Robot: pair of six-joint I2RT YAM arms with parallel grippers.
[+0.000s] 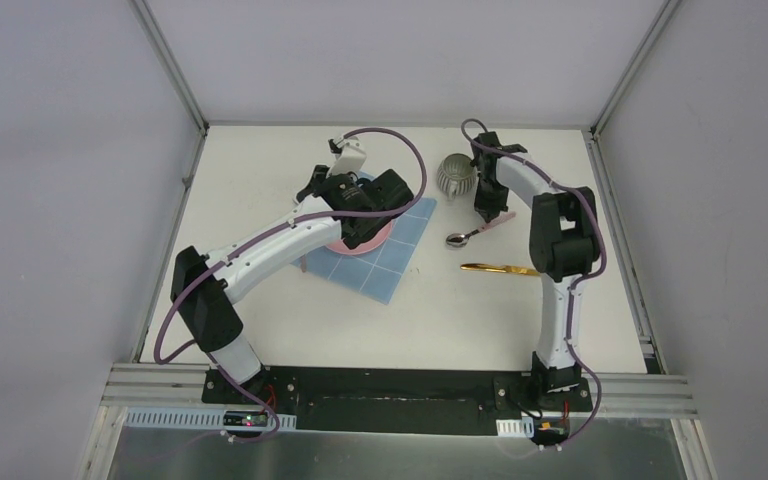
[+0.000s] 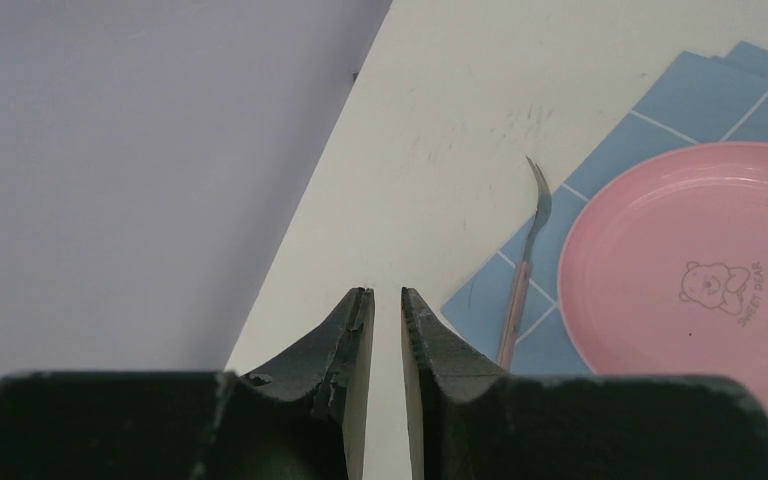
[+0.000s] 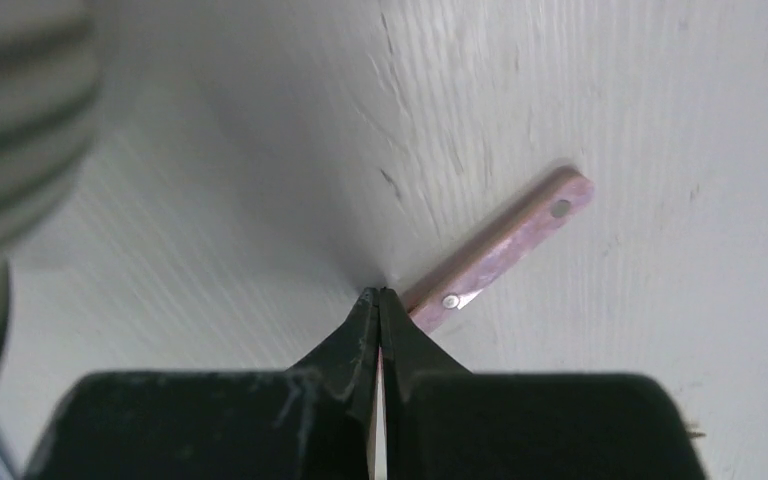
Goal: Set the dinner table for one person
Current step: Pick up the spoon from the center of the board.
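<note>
The large off-white matte tabletop (image 1: 460,320) is filling the middle of the top view and lying under everything else. Nearest the arm bases, right of centre, a slim gold-coloured knife (image 1: 495,269) is lying flat on it. Just beyond, a spoon with a steel bowl and a pale pink handle (image 1: 472,234) is resting on the bare surface. The right gripper (image 3: 378,294) is pointing down at the tabletop by that handle, its fingers pressed together tip to tip. The handle is running from beside the tips toward the upper right of the wrist view. Whether it is pinched I cannot tell.

Left of centre, a light-blue grid-lined cloth (image 1: 400,262) is lying askew, carrying a round pink plastic plate (image 2: 680,280). The plate's face is showing only a small printed bear and some lettering. A fork with a pink handle (image 2: 525,270) is lying on the cloth just beside the plate's left rim. The left gripper (image 2: 385,292) is pointing at bare tabletop left of the cloth, its fingers a narrow slit apart and gripping nothing.

Farthest back, a ribbed silver metal cup (image 1: 457,176) is sitting on the tabletop beside the right wrist. Its inside is partly showing.
</note>
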